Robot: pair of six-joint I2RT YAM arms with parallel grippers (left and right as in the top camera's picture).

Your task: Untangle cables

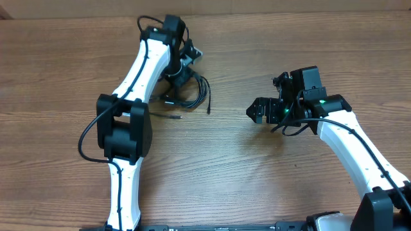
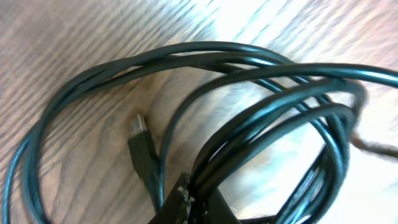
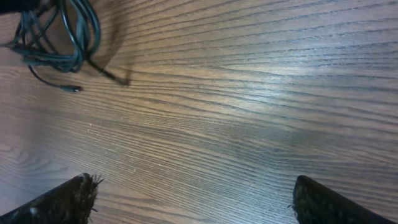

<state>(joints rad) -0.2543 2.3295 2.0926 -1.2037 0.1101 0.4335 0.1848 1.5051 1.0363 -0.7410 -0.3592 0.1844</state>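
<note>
The cables (image 1: 186,91) are a bundle of thin black looped cords over the wooden table at back centre-left, with plug ends trailing toward the front. My left gripper (image 1: 182,69) holds the bundle up off the table. In the left wrist view its fingertips (image 2: 189,202) are shut on several strands of the cables (image 2: 261,99), and a small plug (image 2: 140,134) lies beside them. My right gripper (image 1: 255,110) is open and empty over bare table to the right of the bundle. The right wrist view shows the cables (image 3: 59,37) at the top left, far from the wide-apart fingers (image 3: 196,199).
The wooden table (image 1: 257,179) fills all views. The white left arm (image 1: 128,115) stretches from the front edge to the bundle. The white right arm (image 1: 359,154) comes in from the front right.
</note>
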